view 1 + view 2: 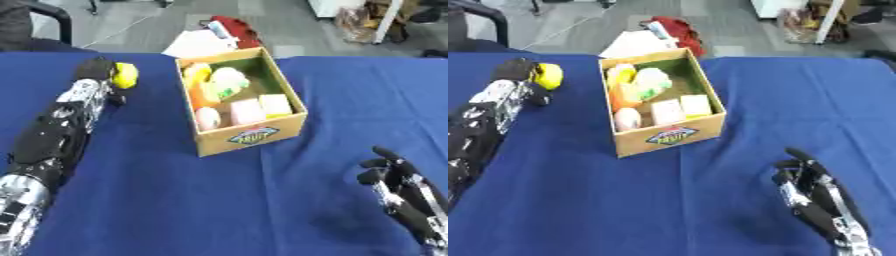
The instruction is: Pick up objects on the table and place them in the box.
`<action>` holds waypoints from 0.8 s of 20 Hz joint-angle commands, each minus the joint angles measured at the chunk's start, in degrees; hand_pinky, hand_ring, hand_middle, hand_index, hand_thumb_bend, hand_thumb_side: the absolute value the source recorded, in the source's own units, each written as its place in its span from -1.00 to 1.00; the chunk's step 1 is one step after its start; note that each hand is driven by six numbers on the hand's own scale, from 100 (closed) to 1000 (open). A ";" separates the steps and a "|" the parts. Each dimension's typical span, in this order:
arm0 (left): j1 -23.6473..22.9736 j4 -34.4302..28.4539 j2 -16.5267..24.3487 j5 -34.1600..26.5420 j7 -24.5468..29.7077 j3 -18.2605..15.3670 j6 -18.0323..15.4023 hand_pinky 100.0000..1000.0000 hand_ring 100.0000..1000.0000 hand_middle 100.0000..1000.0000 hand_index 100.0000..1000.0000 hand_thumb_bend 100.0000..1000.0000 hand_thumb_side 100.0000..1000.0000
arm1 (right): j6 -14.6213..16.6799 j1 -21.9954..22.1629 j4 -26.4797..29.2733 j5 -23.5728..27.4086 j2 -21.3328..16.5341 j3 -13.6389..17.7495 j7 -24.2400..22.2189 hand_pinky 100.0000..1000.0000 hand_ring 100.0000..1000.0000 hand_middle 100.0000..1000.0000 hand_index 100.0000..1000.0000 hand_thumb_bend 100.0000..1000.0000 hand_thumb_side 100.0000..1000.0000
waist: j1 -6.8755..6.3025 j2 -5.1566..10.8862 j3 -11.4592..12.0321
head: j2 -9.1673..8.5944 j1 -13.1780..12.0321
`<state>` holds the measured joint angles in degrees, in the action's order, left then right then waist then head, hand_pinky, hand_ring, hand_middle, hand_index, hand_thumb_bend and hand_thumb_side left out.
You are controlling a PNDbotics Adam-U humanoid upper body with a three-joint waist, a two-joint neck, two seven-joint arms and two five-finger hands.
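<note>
Right robot hand (815, 197) idle; box (254, 137) holds colourful items.

Yellow object far left, filled box mid-counter

The yellow object (125, 75) is round, just left of the open cardboard box (254, 137), which holds pale, orange and yellow items.

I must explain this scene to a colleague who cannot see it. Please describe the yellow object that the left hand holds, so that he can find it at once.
Start at the open cardboard box in the middle of the blue table. Look to its left, near the far edge, where the left hand ends. The yellow object is round and sits in that hand, outside the box, unlike the other items.
</note>
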<state>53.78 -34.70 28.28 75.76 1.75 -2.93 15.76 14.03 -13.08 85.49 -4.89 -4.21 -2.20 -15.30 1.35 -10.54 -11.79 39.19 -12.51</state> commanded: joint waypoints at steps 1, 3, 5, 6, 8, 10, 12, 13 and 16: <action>0.77 -1.13 1.60 1.41 -2.18 0.09 0.68 0.16 -0.18 -0.14 0.30 -0.53 -0.87 | 0.13 -0.57 0.55 0.04 -0.40 -0.02 -0.14 0.24 0.17 0.26 0.79 -1.00 -0.36 | 0.58 0.36 0.16 | -0.79 -0.05; 0.77 -1.19 1.65 1.91 -3.48 0.06 1.06 0.11 -0.23 -0.21 0.21 -0.57 -0.88 | 0.11 -0.58 0.51 0.00 -0.41 0.00 -0.15 0.24 0.17 0.26 0.79 -1.00 -0.36 | 0.56 0.39 0.29 | -0.82 -0.02; 0.73 -1.19 1.66 2.24 -4.88 -0.02 1.54 0.06 -0.28 -0.29 0.10 -0.64 -0.90 | 0.13 -0.59 0.47 -0.03 -0.40 -0.01 -0.18 0.24 0.17 0.26 0.79 -1.00 -0.36 | 0.57 0.41 0.38 | -0.79 -0.01; 0.68 -1.13 1.63 2.31 -5.48 -0.04 1.72 0.04 -0.31 -0.32 0.06 -0.73 -0.90 | 0.14 -0.60 0.46 -0.05 -0.40 0.00 -0.19 0.24 0.17 0.26 0.79 -1.00 -0.37 | 0.59 0.41 0.41 | -0.77 0.00; 0.60 -0.92 1.55 2.30 -6.31 -0.01 1.86 0.00 -0.35 -0.38 -0.01 -0.94 -0.89 | 0.16 -0.62 0.44 -0.07 -0.40 0.02 -0.20 0.24 0.17 0.26 0.79 -1.00 -0.37 | 0.64 0.43 0.45 | -0.73 -0.02; 0.57 -0.81 1.49 2.18 -6.91 0.05 1.84 -0.02 -0.38 -0.43 -0.06 -1.00 -0.87 | 0.19 -0.64 0.42 -0.08 -0.40 0.03 -0.22 0.24 0.17 0.26 0.79 -1.00 -0.37 | 0.71 0.44 0.48 | -0.70 -0.04; 0.55 -0.78 1.47 1.99 -7.36 0.11 1.73 -0.03 -0.41 -0.47 -0.10 -1.00 -0.87 | 0.21 -0.64 0.38 -0.11 -0.41 0.05 -0.24 0.24 0.17 0.26 0.79 -1.00 -0.38 | 0.76 0.46 0.51 | -0.64 -0.07; 0.56 -0.84 1.49 1.91 -7.61 0.13 1.73 -0.02 -0.41 -0.47 -0.10 -1.00 -0.87 | 0.22 -0.64 0.37 -0.11 -0.41 0.07 -0.24 0.24 0.17 0.26 0.79 -1.00 -0.38 | 0.78 0.47 0.53 | -0.63 -0.07; 0.68 -1.78 1.65 1.16 -9.68 -0.07 2.13 0.13 -0.25 -0.26 0.19 -0.68 -0.86 | 0.26 -0.64 0.36 -0.11 -0.42 0.09 -0.27 0.24 0.17 0.26 0.79 -1.00 -0.38 | 0.81 0.50 0.62 | -0.64 -0.02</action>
<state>53.46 -35.08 28.27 77.16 -7.05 -2.87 17.75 14.17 -13.10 85.42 -4.89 -4.21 -2.20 -15.45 1.44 -10.54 -11.23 39.18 -12.51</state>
